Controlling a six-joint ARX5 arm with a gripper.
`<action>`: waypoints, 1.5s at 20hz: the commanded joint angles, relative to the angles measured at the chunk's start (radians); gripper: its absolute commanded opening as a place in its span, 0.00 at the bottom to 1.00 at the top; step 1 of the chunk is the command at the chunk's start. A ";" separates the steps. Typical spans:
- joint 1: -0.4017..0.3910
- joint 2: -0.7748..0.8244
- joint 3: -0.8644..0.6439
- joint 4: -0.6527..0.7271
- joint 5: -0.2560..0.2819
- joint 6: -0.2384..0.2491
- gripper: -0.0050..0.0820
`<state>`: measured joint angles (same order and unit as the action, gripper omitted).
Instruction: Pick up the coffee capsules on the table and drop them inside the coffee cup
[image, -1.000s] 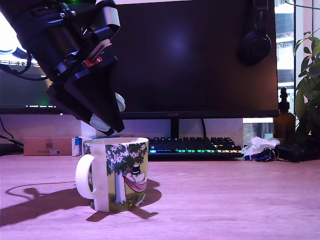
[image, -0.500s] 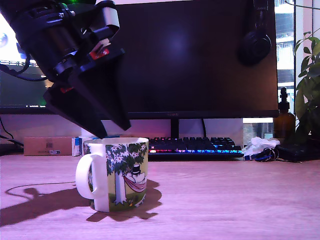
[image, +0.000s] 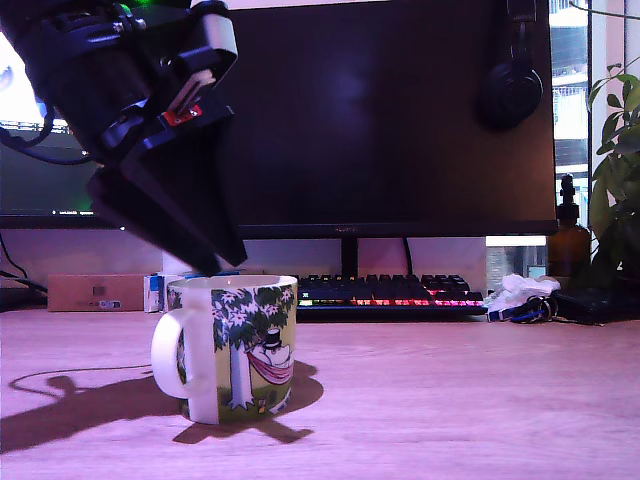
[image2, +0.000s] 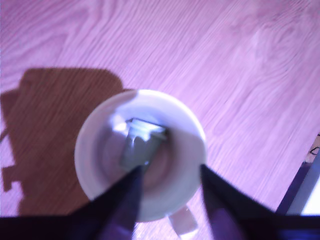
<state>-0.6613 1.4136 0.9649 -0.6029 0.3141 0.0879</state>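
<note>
The worktop (image: 450, 400) is seen to carry the coffee cup (image: 232, 345), which stands upright at about 7 o'clock in the exterior view, handle toward that view's left. The gripper (image2: 167, 187) is poised directly over the cup's mouth, its dark fingers (image2: 125, 200) spread apart with nothing between them, as shown in the wrist view. One pale grey-teal capsule (image2: 140, 145) is observed lying on its side on the cup's floor, near the centre. The second, blue capsule cannot be located in either view. Risk is judged as follows: the fingertips sit close to the rim, so any sideways travel before the arm is raised could clip the rim and tip or shift the cup, spilling the capsule. A search for the remaining capsule would be needed, its position being unconfirmed.
</note>
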 joint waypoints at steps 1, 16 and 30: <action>-0.001 -0.045 -0.002 0.018 0.015 -0.001 0.03; 0.293 -0.187 -0.124 0.071 0.131 -0.028 0.03; 0.365 -0.471 -0.380 0.183 0.124 -0.220 0.03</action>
<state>-0.2886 0.9718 0.5861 -0.4366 0.4400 -0.1158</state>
